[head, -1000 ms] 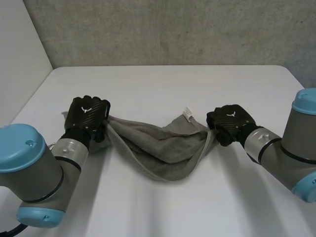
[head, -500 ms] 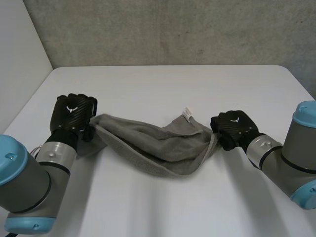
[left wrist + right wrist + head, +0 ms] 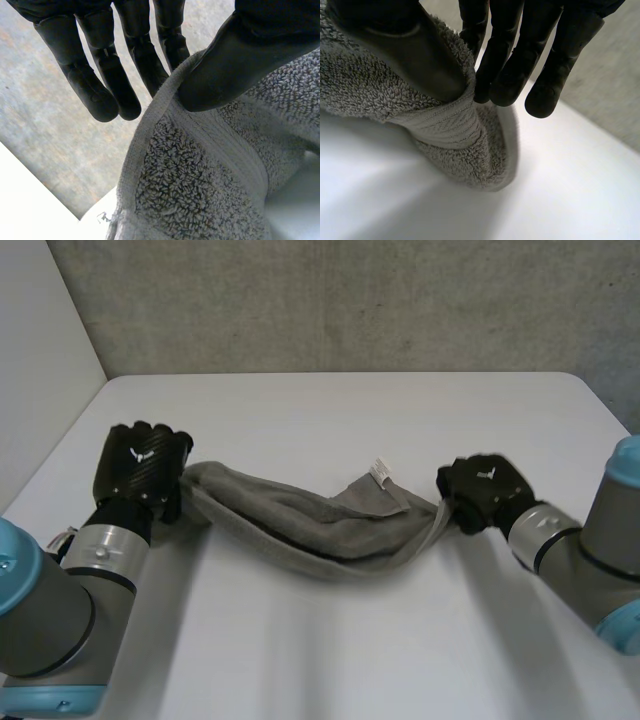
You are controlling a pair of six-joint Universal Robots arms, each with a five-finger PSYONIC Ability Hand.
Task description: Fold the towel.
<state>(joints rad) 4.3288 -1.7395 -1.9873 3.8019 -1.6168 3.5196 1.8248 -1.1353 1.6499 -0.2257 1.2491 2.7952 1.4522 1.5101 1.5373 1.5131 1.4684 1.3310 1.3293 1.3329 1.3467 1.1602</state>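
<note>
Left hand (image 3: pixel 140 468) pinches one end of the towel (image 3: pixel 310 525) between thumb and fingers; right hand (image 3: pixel 482 492) pinches the opposite end. Towel spans between them, bunched, its middle apparently resting on the table (image 3: pixel 330 640). No flat fold is laid yet; spreading and folding remain.

Head view: towel (image 3: pixel 320 528) ends hid by left hand (image 3: pixel 140 465), right hand (image 3: pixel 485 490); tag (image 3: pixel 380 471) txt unreadable.
</note>
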